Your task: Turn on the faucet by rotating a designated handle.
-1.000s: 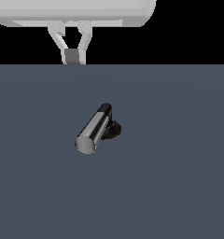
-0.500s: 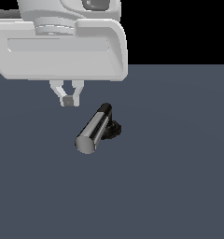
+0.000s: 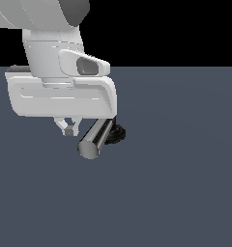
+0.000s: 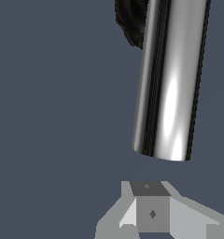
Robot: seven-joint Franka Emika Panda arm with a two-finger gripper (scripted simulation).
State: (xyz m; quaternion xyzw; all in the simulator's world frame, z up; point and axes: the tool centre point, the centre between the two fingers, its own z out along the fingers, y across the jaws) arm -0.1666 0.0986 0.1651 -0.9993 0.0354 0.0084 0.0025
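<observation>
We see the faucet standing on the dark grey surface, its chrome handle jutting out from the black base. Our gripper hangs just beside the handle's free end, on the exterior view's left, without touching it. Its fingertips look pressed together, pinching nothing. We make out no containers or writing.

The exterior view looks slightly downward across the tabletop, close behind the arm. The wrist view looks steeply down past the tool, very near. Both views share the handle.
</observation>
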